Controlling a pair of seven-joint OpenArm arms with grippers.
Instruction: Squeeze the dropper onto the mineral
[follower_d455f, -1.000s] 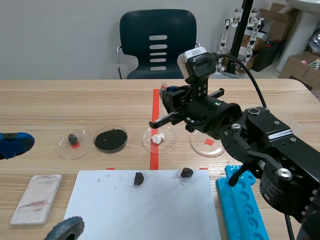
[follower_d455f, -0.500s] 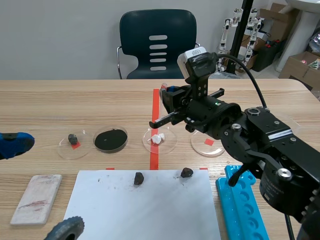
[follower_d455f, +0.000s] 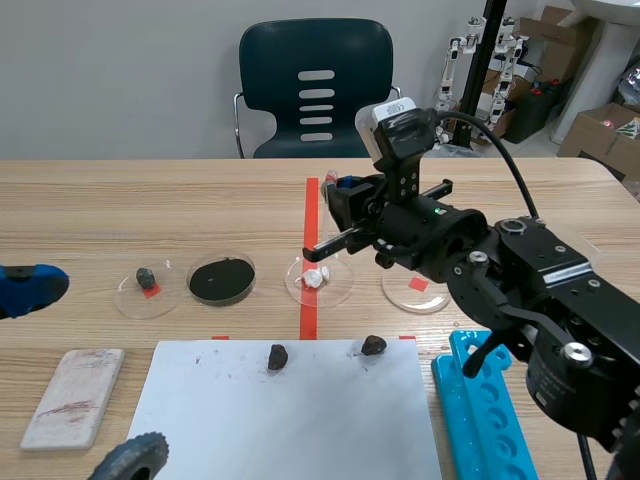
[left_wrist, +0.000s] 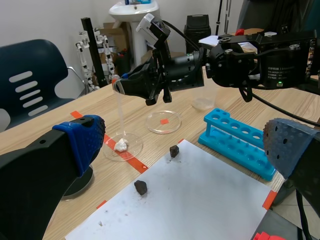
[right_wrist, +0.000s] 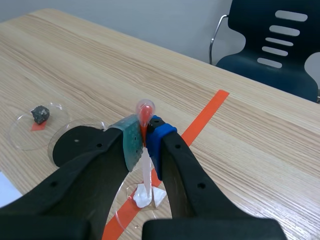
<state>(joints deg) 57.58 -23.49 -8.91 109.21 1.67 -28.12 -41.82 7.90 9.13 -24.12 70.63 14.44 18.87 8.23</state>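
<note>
My right arm (follower_d455f: 520, 290) stretches in over the table, its gripper (follower_d455f: 335, 195) held level above the mineral's dish (follower_d455f: 346, 285), jaws clamped on the dropper (right_wrist: 145, 170) just below its bulb. My left gripper (left_wrist: 185, 142) hangs high, well left of that dish, jaws spread wide on nothing. Left of that dish sits a black-powder dish (follower_d455f: 251, 283), and further left another dish (follower_d455f: 172, 300) holds a dark stone (follower_d455f: 146, 276). The dropper stands upright, tip down at the white mineral (follower_d455f: 316, 277) in its dish.
</note>
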